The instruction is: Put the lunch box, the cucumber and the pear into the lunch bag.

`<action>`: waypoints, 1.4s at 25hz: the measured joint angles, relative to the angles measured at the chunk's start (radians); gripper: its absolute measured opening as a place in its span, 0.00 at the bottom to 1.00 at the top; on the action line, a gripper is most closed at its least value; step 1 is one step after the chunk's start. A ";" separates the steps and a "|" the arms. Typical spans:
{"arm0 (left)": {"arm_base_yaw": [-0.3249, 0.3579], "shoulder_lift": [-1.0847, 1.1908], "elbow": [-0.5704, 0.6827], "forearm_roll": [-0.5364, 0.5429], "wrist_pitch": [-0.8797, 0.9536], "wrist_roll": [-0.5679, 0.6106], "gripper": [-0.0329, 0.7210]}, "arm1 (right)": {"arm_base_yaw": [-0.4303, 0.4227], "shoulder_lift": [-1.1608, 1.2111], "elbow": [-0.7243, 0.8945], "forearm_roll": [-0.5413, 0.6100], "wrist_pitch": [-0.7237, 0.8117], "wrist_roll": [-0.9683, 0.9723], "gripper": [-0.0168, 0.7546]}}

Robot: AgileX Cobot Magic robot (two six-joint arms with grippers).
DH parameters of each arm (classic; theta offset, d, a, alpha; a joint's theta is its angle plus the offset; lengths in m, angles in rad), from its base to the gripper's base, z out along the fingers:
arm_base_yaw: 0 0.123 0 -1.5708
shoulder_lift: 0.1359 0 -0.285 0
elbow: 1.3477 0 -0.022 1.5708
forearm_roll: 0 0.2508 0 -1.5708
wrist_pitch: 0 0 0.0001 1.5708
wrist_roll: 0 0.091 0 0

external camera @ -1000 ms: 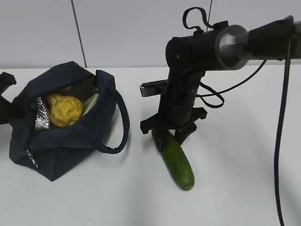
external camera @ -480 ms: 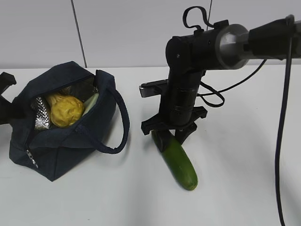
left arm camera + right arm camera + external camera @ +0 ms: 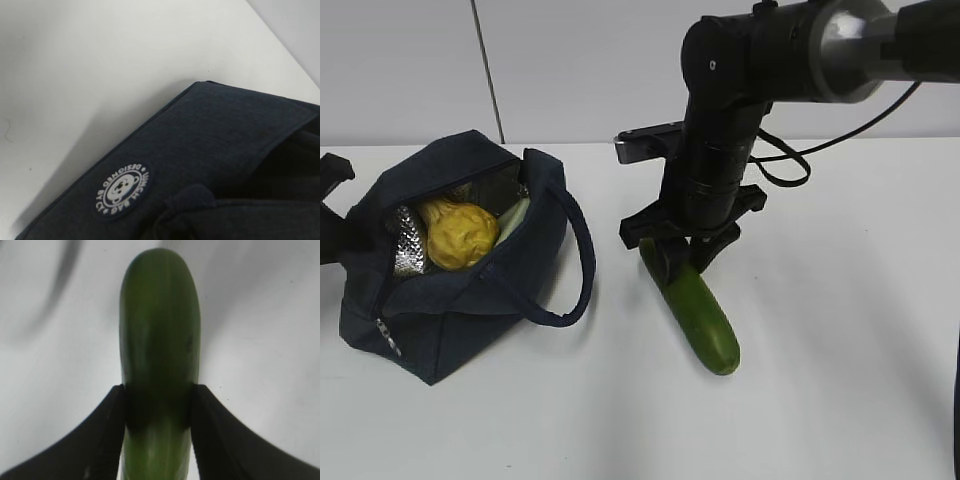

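Observation:
The dark green cucumber (image 3: 705, 320) hangs tilted, upper end between the fingers of my right gripper (image 3: 685, 262), lower end at or just above the white table. In the right wrist view the black fingers press both sides of the cucumber (image 3: 160, 315); my right gripper (image 3: 159, 390) is shut on it. The navy lunch bag (image 3: 450, 300) stands open at the left. The yellow pear (image 3: 460, 235) lies inside it, beside a pale green lid edge of the lunch box (image 3: 513, 220). The left wrist view shows bag fabric (image 3: 210, 150) with a round bear logo and the white table; no jaws show.
The bag's loop handle (image 3: 582, 270) hangs toward the cucumber. Silver foil lining (image 3: 408, 245) shows at the bag's mouth. Black parts of the left arm (image 3: 330, 240) sit against the bag at the left edge. A white wall runs behind the table.
My right arm has risen and taken the cucumber's gripped end up with it; the cucumber's free end has shifted slightly up the view. The bag and left arm have not moved.

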 joint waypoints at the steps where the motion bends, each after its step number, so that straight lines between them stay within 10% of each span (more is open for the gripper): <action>1: 0.000 0.000 0.000 0.000 0.000 0.000 0.04 | 0.000 0.000 0.000 0.000 0.005 0.000 0.42; 35: 0.000 0.000 0.000 0.000 0.004 0.000 0.04 | 0.000 -0.175 -0.084 0.130 -0.013 -0.023 0.41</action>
